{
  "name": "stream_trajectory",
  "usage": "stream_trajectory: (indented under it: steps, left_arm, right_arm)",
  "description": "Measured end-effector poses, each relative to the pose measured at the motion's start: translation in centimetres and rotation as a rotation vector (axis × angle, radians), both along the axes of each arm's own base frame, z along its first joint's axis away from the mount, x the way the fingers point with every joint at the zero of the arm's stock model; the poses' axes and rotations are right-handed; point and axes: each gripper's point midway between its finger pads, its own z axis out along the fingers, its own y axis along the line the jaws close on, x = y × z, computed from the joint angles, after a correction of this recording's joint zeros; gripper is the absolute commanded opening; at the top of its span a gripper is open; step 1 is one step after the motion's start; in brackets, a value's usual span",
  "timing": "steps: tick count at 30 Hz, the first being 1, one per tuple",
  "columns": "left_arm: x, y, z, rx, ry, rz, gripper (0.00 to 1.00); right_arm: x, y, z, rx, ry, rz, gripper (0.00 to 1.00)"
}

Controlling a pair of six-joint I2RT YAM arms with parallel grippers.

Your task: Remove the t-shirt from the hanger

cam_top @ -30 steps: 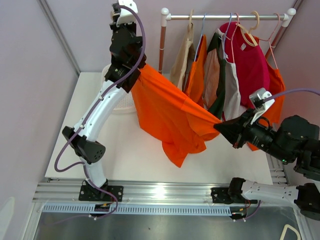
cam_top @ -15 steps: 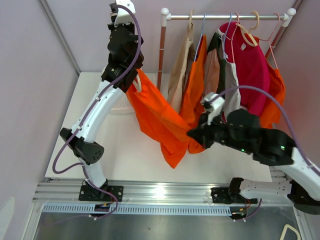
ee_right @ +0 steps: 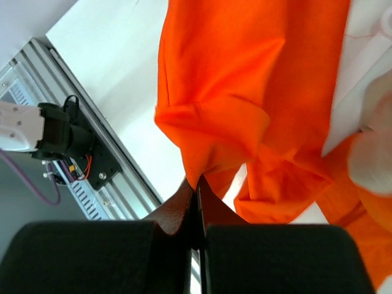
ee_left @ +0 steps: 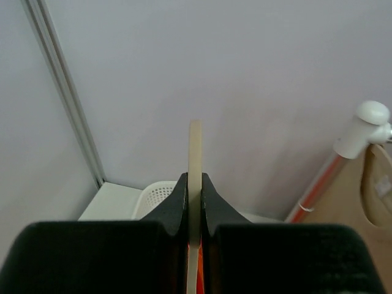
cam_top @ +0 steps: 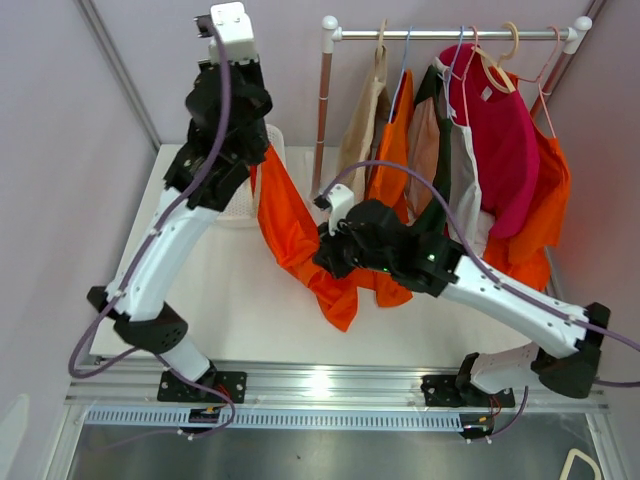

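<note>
Left gripper [cam_top: 256,162] raised at 11 o'clock of table [cam_top: 215,300]. Fingers pressed together on thin beige hanger [ee_left: 195,144], seen edge-on in wrist view. Orange t-shirt [cam_top: 288,225] hangs from hanger toward 6 o'clock, in front of white basket [cam_top: 240,208].

Right gripper [cam_top: 326,254] at 5 o'clock from left one, pinching fold of t-shirt low on cloth. Wrist view: fingertips closed on orange edge, fabric bunched above.

Clothes rack [cam_top: 450,34] at 1 o'clock, other garments [cam_top: 500,130] on it.
</note>
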Motion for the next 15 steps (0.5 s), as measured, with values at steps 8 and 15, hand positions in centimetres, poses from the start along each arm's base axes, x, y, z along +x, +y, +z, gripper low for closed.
stream_trajectory:
  steps: [8, 15]
  left_arm:
    - [-8.2, 4.1, 3.7, -0.161, -0.047, -0.138, 0.01]
    - [-13.6, 7.0, 3.5, -0.278, -0.045, -0.229, 0.01]
  right_arm:
    - [1.8, 3.7, -7.8, -0.110, 0.093, 0.018, 0.26]
    - [3.2, 4.2, -9.8, -0.109, 0.094, -0.011, 0.93]
